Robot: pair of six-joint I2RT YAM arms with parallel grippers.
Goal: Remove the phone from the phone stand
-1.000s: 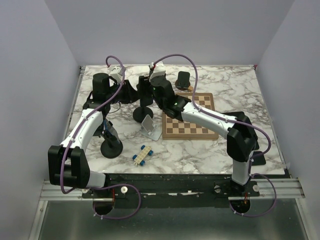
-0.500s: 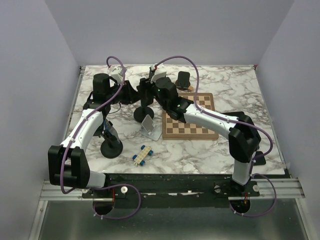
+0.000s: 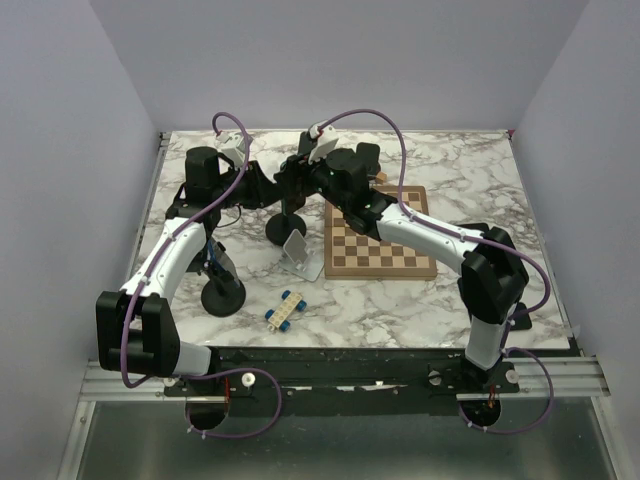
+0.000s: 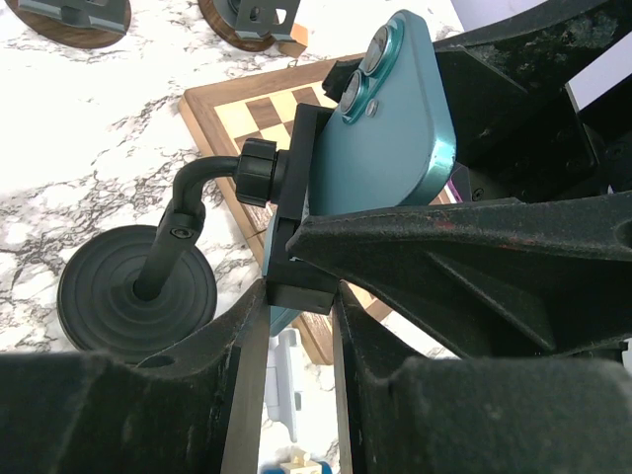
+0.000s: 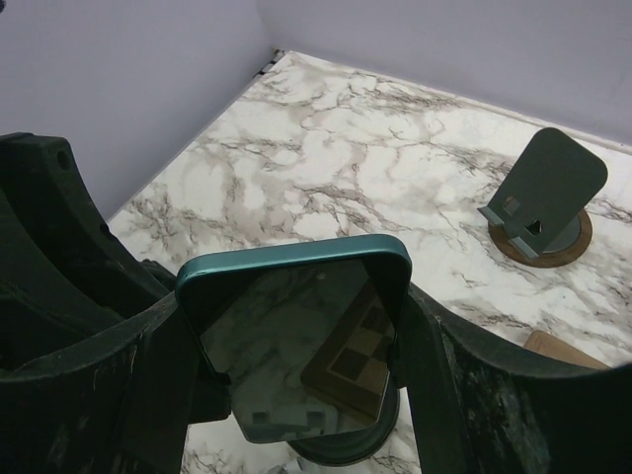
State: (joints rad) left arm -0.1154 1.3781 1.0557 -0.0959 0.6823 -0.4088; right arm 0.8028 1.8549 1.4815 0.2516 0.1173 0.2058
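Observation:
A teal phone (image 4: 395, 118) sits in the black clamp of a phone stand whose bent arm rises from a round black base (image 4: 138, 291). My left gripper (image 4: 296, 291) is shut on the lower end of the stand's clamp, behind the phone. My right gripper (image 5: 296, 331) is shut on the phone (image 5: 296, 336), one finger on each long edge, its dark screen facing the camera. In the top view both grippers meet at the back centre, left (image 3: 268, 186) and right (image 3: 298, 178), above the stand base (image 3: 285, 229).
A chessboard (image 3: 385, 235) lies right of the stand. A dark stand on a wooden disc (image 3: 367, 160) is behind it. A silver stand (image 3: 300, 255), a black round-based stand (image 3: 222, 295) and a small blue-and-cream toy (image 3: 285, 308) lie nearer.
My right wrist and forearm have swung to the right and back while the gripper stays on the phone. The left arm and the stand base have hardly moved.

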